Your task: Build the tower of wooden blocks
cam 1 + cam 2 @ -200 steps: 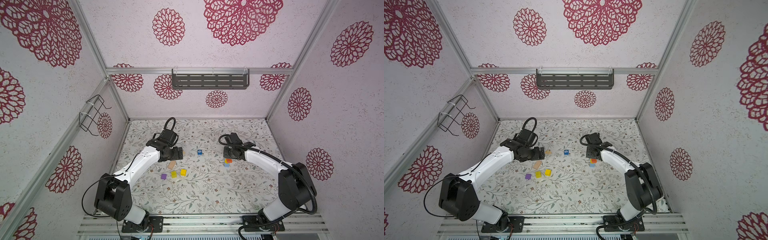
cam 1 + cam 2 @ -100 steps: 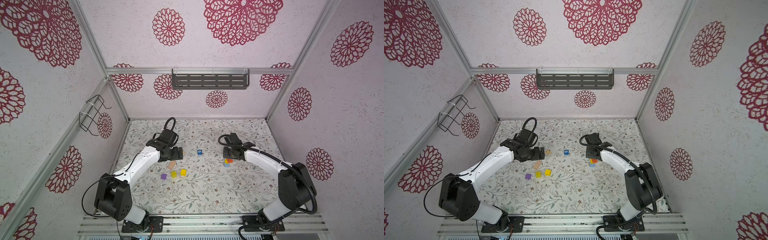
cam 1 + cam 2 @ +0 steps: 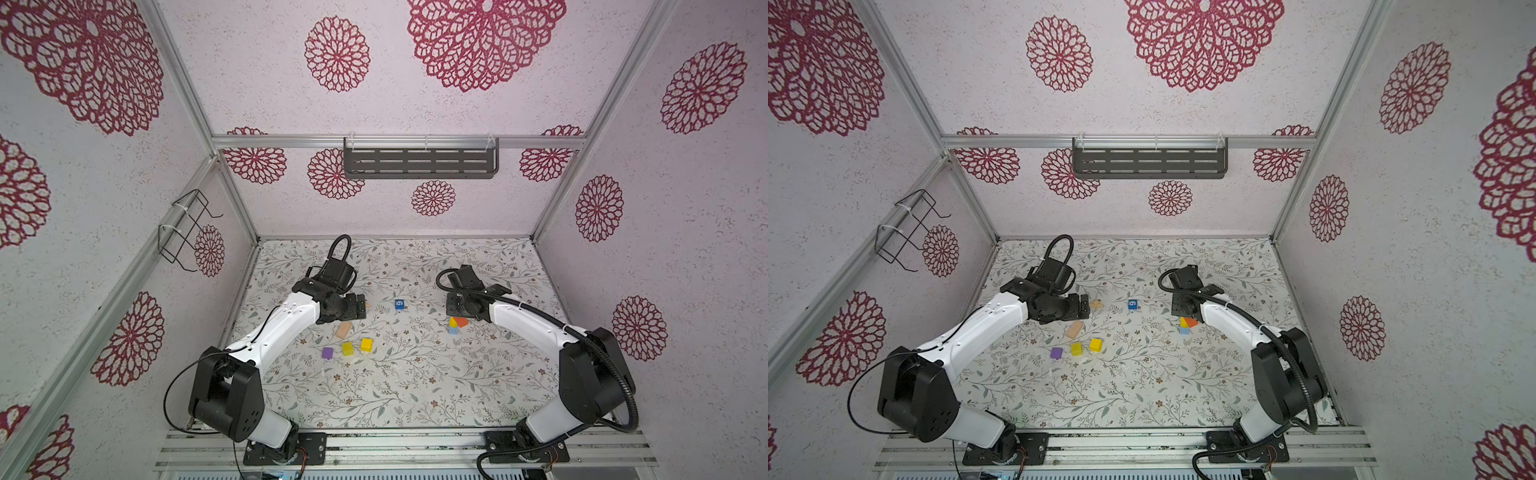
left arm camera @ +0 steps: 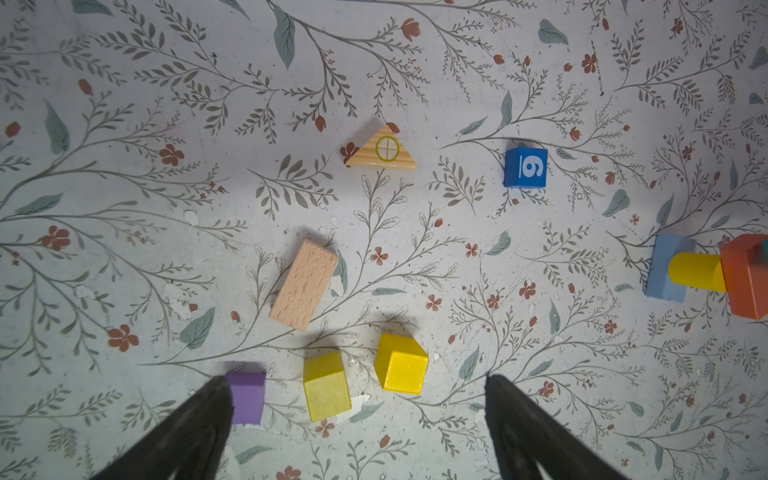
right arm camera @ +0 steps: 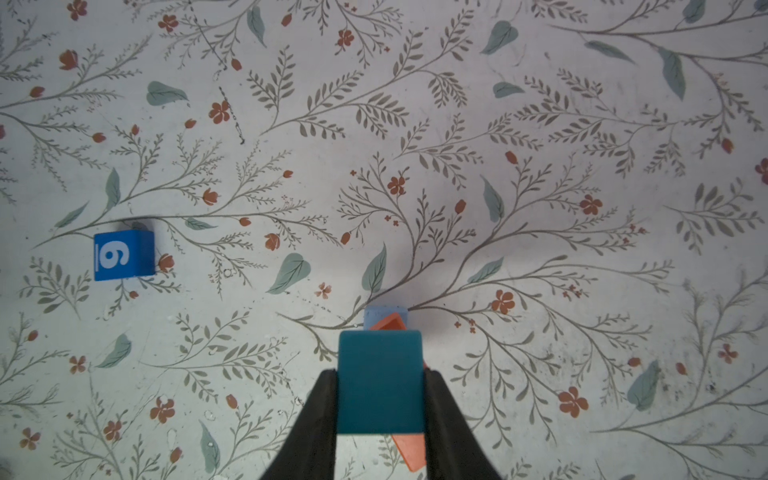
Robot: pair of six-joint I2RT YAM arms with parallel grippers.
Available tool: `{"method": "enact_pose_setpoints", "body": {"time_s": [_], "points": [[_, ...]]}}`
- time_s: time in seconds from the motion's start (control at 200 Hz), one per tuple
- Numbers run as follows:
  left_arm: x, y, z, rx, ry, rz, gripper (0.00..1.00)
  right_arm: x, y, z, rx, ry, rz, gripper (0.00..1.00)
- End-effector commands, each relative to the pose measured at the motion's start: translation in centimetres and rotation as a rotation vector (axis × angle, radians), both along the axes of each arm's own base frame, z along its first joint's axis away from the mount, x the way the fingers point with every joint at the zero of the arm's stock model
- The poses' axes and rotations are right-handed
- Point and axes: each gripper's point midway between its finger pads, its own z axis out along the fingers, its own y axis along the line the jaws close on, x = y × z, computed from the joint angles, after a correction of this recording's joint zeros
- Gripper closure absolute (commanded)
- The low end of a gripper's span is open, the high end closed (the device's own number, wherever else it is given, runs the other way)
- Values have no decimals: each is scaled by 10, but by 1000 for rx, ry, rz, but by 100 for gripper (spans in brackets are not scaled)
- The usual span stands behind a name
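The wood block tower (image 3: 456,325) stands right of centre: a light blue block (image 4: 667,268), a yellow cylinder (image 4: 696,272) and an orange block (image 4: 746,282). My right gripper (image 5: 380,384) is shut on a teal block (image 5: 380,374) directly over the orange block (image 5: 409,451); whether they touch I cannot tell. My left gripper (image 4: 357,382) hangs open and empty above two yellow cubes (image 4: 326,386) (image 4: 401,363) and a purple cube (image 4: 248,397). A tan block (image 4: 304,284), a wooden triangle (image 4: 382,148) and the blue "6" cube (image 4: 525,167) lie loose on the mat.
Patterned walls close the floral mat (image 3: 415,386) in on three sides. A dark slotted shelf (image 3: 419,163) hangs on the back wall and a wire rack (image 3: 187,228) on the left wall. The arm bases sit at the front edge.
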Motion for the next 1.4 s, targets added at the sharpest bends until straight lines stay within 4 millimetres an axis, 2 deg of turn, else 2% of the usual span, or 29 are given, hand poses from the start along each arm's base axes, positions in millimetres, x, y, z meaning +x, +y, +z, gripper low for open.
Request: {"method": "enact_pose_setpoints", "body": {"time_s": [0.0, 0.385, 0.67, 1.391], "points": [[1, 1, 3, -13, -18, 14, 3, -1, -6, 24, -11, -61, -6, 73], [0, 2, 1, -12, -17, 18, 3, -9, -12, 29, -27, -76, 28, 72], [0, 3, 1, -9, -16, 21, 3, -14, -6, 13, -7, -43, 57, 71], [0, 3, -1, -8, -11, 21, 3, -9, -2, -4, -20, -27, 68, 69]]}}
